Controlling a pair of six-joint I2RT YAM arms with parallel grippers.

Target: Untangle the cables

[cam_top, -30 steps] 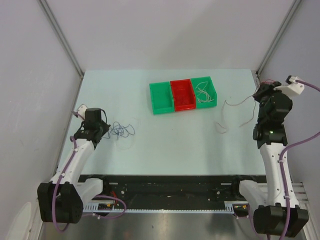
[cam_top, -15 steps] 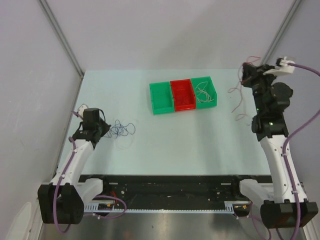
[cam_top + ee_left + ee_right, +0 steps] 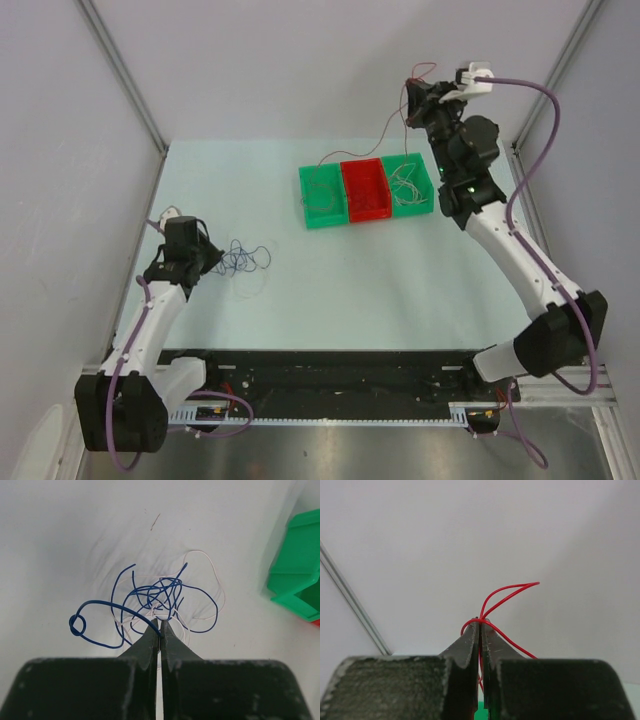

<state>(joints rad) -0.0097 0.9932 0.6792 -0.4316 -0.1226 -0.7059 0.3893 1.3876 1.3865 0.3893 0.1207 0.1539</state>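
A tangle of dark blue and whitish cables (image 3: 246,262) lies on the table at the left; it also shows in the left wrist view (image 3: 165,595). My left gripper (image 3: 212,258) sits at the tangle's left edge, shut on a blue cable (image 3: 125,612) at its tips (image 3: 160,624). My right gripper (image 3: 413,92) is raised high above the bins, shut on a red cable (image 3: 507,592) that loops over its tips (image 3: 481,622). The red cable (image 3: 388,131) hangs down and left to the left green bin (image 3: 318,213).
Three bins stand in a row at the back middle: green, red (image 3: 364,212), green (image 3: 428,192). The right green bin holds several whitish wires (image 3: 406,184). The green bin's corner shows in the left wrist view (image 3: 299,572). Grey walls enclose the table.
My right arm has swung up and left from the table's right side to above the bins, carrying the red cable off the table. The left arm has barely moved.
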